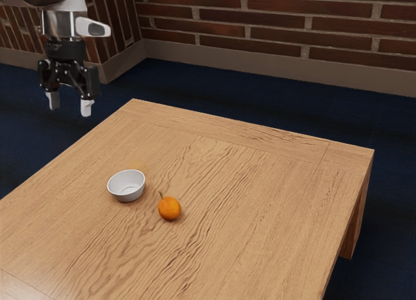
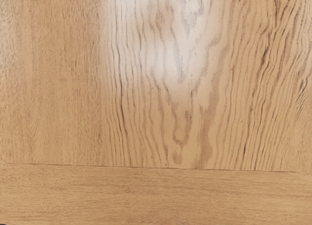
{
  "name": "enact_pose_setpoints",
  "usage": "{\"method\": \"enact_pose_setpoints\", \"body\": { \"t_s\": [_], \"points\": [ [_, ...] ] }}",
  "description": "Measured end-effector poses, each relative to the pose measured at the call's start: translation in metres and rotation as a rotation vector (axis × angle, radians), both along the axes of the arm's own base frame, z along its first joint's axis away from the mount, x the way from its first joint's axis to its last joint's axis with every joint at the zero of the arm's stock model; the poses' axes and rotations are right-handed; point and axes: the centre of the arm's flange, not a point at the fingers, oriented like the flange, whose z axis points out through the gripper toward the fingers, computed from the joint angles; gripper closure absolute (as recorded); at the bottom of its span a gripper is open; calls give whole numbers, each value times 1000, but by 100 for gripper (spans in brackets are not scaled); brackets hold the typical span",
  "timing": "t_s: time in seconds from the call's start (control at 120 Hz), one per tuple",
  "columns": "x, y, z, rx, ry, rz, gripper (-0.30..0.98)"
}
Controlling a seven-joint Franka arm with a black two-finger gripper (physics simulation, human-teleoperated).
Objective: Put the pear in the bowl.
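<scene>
In the exterior view my gripper (image 1: 70,107) hangs high at the upper left, its two pale fingertips apart with nothing between them. An orange, rounded fruit with a thin stem, the pear (image 1: 169,208), rests on the table. Beside it, a little toward the exterior view's left, stands the small white bowl (image 1: 127,185), upright, its visible inside holding nothing. The two do not touch. Both lie well below my gripper and toward the exterior view's right of it.
The wooden table (image 1: 260,202) has its far corner at the exterior view's upper left, near my gripper. Bare wood grain of the tabletop (image 2: 161,88) lies under my hand. A brick wall (image 1: 279,27) stands behind, beyond a dark blue floor.
</scene>
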Motion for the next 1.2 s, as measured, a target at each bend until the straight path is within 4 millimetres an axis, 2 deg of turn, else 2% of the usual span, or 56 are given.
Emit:
{"method": "enact_pose_setpoints", "body": {
  "t_s": [0.108,0.242,0.608,0.692,0.85,1.025,1.133,1.2],
  "points": [
    [17,9,6,10,-135,1,0],
    [29,3,13,15,-230,-24,0],
    [38,-15,21,21,-313,-79,0],
    [40,-25,-7,17,-279,-102,0],
    [46,-49,-81,4,-223,-167,0],
    [76,-74,-158,-37,-211,-321,0],
    [90,-83,-197,-70,-204,-418,0],
    [96,-83,-213,-87,-205,-469,0]
  ]
}}
